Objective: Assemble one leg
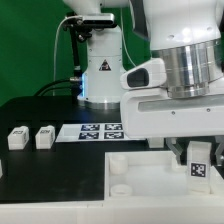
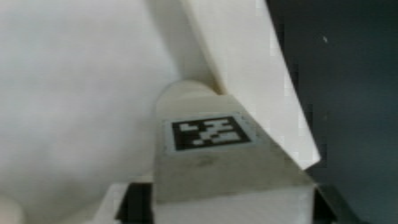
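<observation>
White leg (image 1: 199,163) — black-and-white square tag; black table (image 1: 50,170), white panel (image 1: 140,181).

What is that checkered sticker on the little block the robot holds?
A black-and-white square tag on the white leg, clearest in the wrist view.

The leg (image 2: 217,150), a white block with a black-and-white square tag on its face, stands in the middle of the frame and widens toward the lower edge. The hand (image 2: 217,200) shows only as two fingers (image 2: 132,203) at the lower corners, one against each side of the leg. Behind lies a large white panel (image 2: 80,90). Its raised edge runs diagonally beside the dark surface (image 2: 347,80).
</observation>
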You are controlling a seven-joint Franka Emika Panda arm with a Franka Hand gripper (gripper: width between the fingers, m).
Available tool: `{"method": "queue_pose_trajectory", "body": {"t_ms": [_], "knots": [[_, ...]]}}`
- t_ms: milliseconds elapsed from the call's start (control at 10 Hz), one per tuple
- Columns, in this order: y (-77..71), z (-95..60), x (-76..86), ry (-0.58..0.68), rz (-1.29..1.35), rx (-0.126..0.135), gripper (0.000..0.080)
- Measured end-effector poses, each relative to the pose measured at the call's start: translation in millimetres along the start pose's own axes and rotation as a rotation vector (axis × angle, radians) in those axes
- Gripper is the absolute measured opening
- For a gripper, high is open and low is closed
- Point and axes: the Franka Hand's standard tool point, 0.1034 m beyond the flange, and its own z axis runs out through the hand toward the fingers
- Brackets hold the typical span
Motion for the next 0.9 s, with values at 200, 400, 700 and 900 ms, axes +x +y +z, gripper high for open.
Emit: {"method": "queue_pose_trajectory", "body": {"t_ms": [200,400,700,900], "knots": [[0.7,0.3,0.2,-0.005,0.249,0.007,0.0306],[3.5,0.4,2.1,-0.033,0.564,0.036,0.0306],[3.9,1.1,-0.4,-0.085,0.897,0.070,0.0306],[4.1,1.7,-0.9,-0.084,0.834,0.071,0.0384]]}}
